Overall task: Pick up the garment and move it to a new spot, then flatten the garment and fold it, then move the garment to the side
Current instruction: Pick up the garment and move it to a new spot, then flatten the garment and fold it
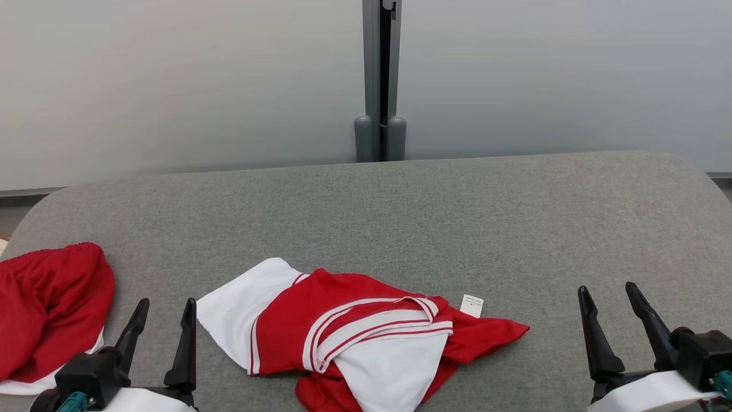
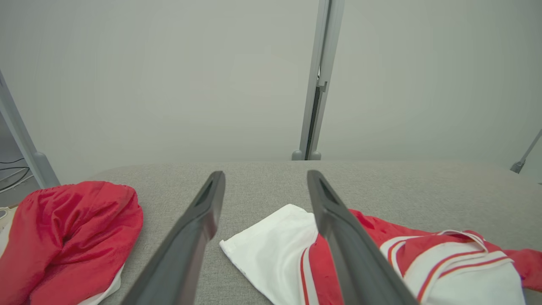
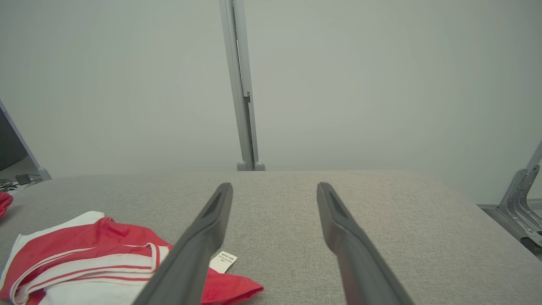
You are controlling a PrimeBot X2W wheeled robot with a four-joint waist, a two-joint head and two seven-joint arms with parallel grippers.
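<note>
Red-and-white striped garment lies crumpled on the grey, felt-like table, close to the robot. The print on its small white tag is too tiny to read. Left gripper and right gripper flank it, both spread wide and empty. A red cloth is heaped at the far left.

We see a grey fabric tabletop, a crumpled red cloth at its left edge, a grey post behind, against a pale wall
</note>
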